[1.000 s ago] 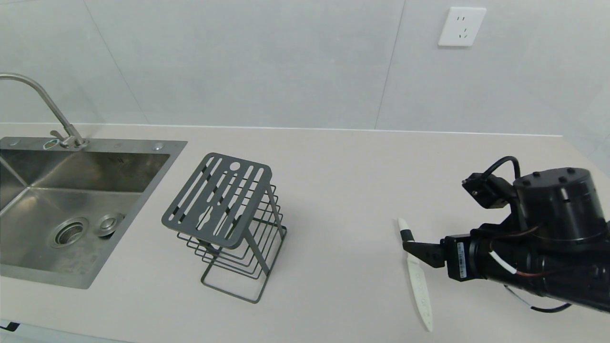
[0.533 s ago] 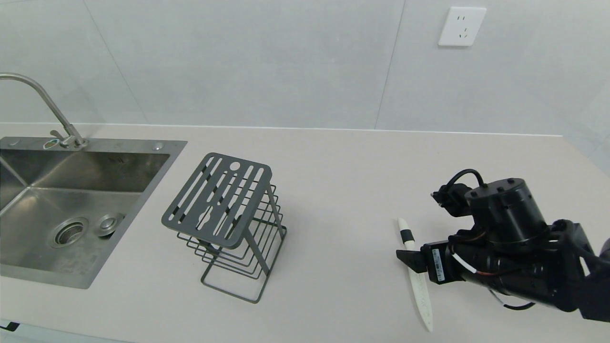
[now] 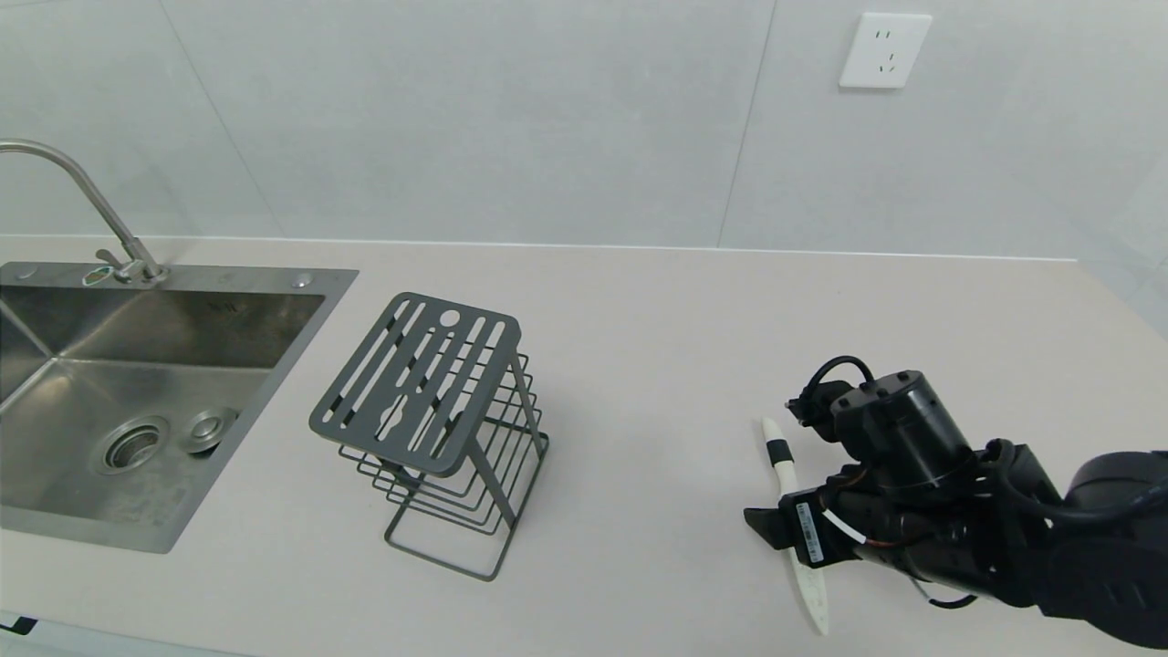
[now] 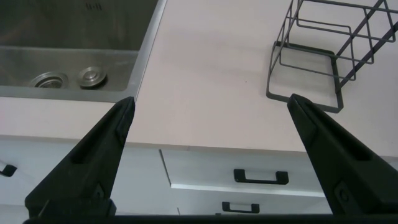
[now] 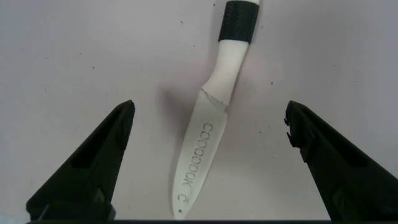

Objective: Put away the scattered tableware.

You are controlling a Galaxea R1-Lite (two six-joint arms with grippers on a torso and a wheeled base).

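Observation:
A white knife (image 3: 781, 465) with a black band on its handle lies flat on the pale counter at the right, blade pointing toward the front edge. My right gripper (image 3: 774, 534) hovers just over the blade, open, its fingers set to either side of the knife (image 5: 208, 134) without touching it. The dark metal knife rack (image 3: 429, 401) stands in the middle of the counter with nothing in its slots. My left gripper (image 4: 210, 102) is open and holds nothing, out past the counter's front edge, facing the rack's base (image 4: 336, 37).
A steel sink (image 3: 228, 274) with a faucet (image 3: 82, 196) takes the left end of the counter. A wall socket (image 3: 884, 50) sits above at the right. Drawer handles (image 4: 261, 177) show below the counter edge. Bare counter lies between rack and knife.
My right arm has come down, bringing its open gripper closer to the knife. The knife and the rack have not moved.

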